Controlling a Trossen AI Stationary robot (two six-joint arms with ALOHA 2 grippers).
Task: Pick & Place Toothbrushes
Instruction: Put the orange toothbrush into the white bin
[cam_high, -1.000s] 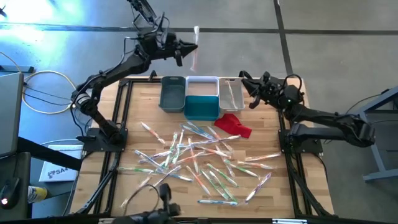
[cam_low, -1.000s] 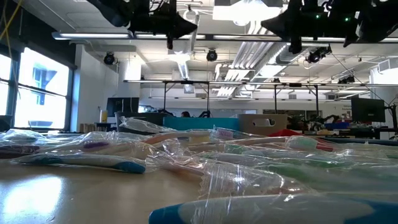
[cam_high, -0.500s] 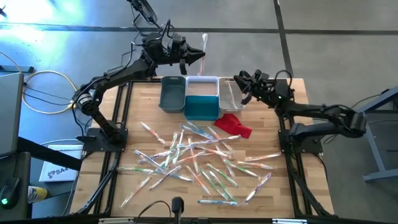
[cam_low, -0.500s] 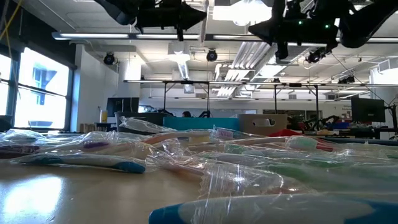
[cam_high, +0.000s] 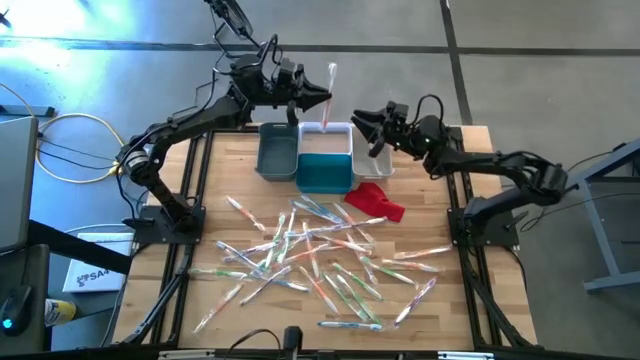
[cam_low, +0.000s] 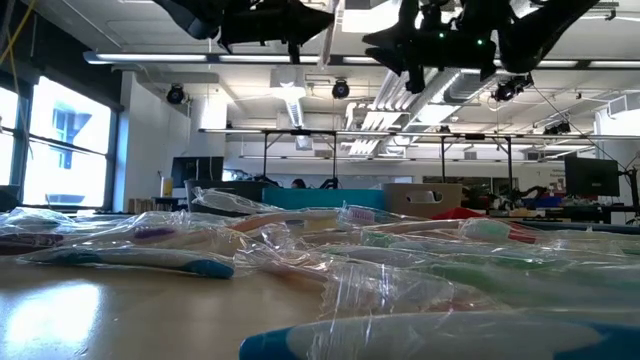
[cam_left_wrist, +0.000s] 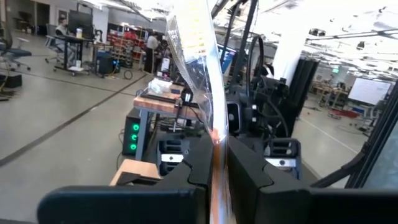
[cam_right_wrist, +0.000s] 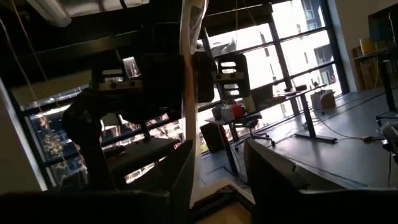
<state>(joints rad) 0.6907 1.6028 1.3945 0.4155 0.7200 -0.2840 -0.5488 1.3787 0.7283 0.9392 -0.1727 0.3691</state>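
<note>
While clamped in left gripper jaws, wrapped toothbrush, right gripper jaws apart.

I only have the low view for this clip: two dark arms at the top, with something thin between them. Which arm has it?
Observer: The left gripper. The left wrist view shows its jaws shut on a clear-wrapped toothbrush with an orange handle.
Operator: And the right arm?
Observer: The right gripper has its jaws open, and the right wrist view shows that toothbrush right in front of them, not clamped.
Operator: Where is this over the table?
Observer: The high view puts it at the far edge, about over the small rectangular white bin.
</note>
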